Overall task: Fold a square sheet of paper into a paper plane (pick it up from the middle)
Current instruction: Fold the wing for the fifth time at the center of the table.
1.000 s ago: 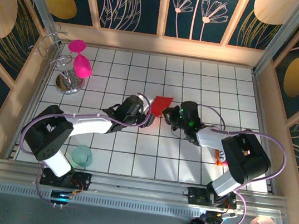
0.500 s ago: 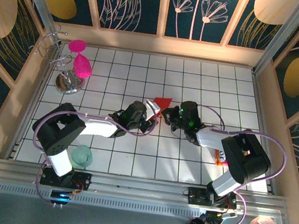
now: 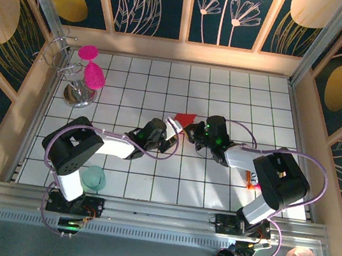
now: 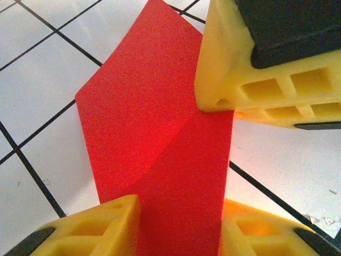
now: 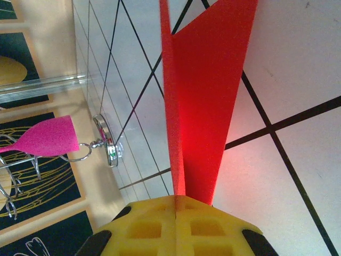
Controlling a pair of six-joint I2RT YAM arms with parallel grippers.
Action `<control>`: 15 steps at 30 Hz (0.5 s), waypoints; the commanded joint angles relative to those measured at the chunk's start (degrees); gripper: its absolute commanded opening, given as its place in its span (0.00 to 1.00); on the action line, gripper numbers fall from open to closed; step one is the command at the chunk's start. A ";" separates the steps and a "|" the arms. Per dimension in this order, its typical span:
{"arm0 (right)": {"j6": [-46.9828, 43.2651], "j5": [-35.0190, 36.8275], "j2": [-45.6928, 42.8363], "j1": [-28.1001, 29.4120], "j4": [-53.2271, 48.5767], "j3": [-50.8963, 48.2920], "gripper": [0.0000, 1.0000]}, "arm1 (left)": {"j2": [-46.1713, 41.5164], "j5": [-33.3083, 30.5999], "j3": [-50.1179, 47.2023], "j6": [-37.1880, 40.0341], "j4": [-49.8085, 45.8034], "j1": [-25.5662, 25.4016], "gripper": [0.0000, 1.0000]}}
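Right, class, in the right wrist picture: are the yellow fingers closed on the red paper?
Yes, the right gripper has its yellow fingers meeting with no gap, and the red paper runs in between them.

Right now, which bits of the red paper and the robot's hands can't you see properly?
Top external: the red paper is tiny; the left gripper and right gripper hide its near part, so folds are unreadable.
Left wrist: the paper passes between the two lower fingers and runs off the bottom edge.
Right wrist: the right gripper, shut, hides the pinched end; the top edge cuts off the far end.
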 commanded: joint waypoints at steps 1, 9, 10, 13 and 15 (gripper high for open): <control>0.37 -0.34 0.69 -0.30 -1.41 0.98 0.02 | 0.76 1.04 -0.62 1.00 2.19 -0.13 0.37; 0.12 -0.65 1.54 -0.23 -1.68 1.34 0.02 | 0.69 2.36 -0.93 0.39 2.53 -0.10 0.33; 0.18 -0.74 1.63 -0.27 -1.68 1.39 0.02 | 0.72 2.47 -1.02 0.29 2.56 -0.10 0.31; 0.19 -0.70 1.63 -0.24 -1.72 1.43 0.02 | 0.97 2.76 -1.32 -0.03 2.89 -0.10 0.28; 0.11 -0.73 1.58 -0.23 -1.94 1.43 0.04 | 1.33 3.17 -1.41 -0.31 2.93 -0.15 0.27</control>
